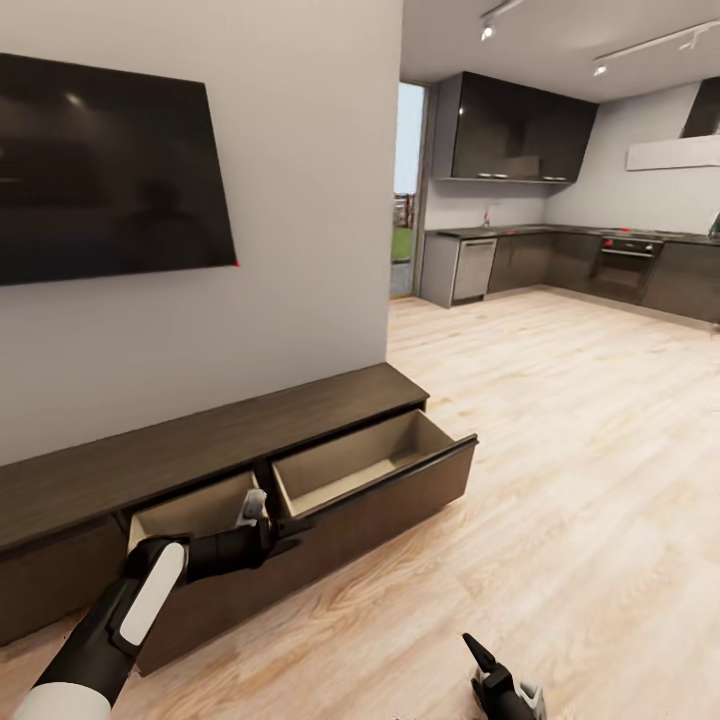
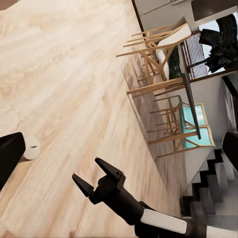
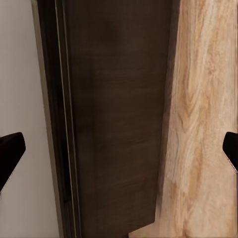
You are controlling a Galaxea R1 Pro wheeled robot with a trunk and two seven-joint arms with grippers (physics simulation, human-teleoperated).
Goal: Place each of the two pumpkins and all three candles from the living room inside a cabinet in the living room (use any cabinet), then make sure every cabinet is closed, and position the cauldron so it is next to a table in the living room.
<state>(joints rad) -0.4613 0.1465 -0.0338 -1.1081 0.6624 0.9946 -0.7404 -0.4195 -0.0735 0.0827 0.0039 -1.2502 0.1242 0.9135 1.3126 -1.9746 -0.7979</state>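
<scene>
The cabinet [image 1: 230, 425] is a long low dark-brown unit under the wall TV, with two drawers pulled out. The right drawer [image 1: 360, 455] shows a bare pale inside. My left gripper [image 1: 290, 528] hangs over the front edge of the left drawer [image 1: 190, 508]; its fingers [image 2: 10, 158] stand wide apart, open and empty. One cream candle [image 2: 30, 148] stands on the wood floor in the left wrist view. My right gripper [image 1: 490, 665] is low over the floor in front of the cabinet, open and empty, and faces the cabinet front [image 3: 119, 124]. The pumpkins and cauldron are out of view.
A TV [image 1: 100, 170] hangs on the wall above the cabinet. Open wood floor [image 1: 560, 450] runs right toward the kitchen cupboards [image 1: 560, 260]. In the left wrist view, wooden dining chairs [image 2: 158, 64] and a staircase [image 2: 208, 193] lie beyond my right gripper [image 2: 87, 168].
</scene>
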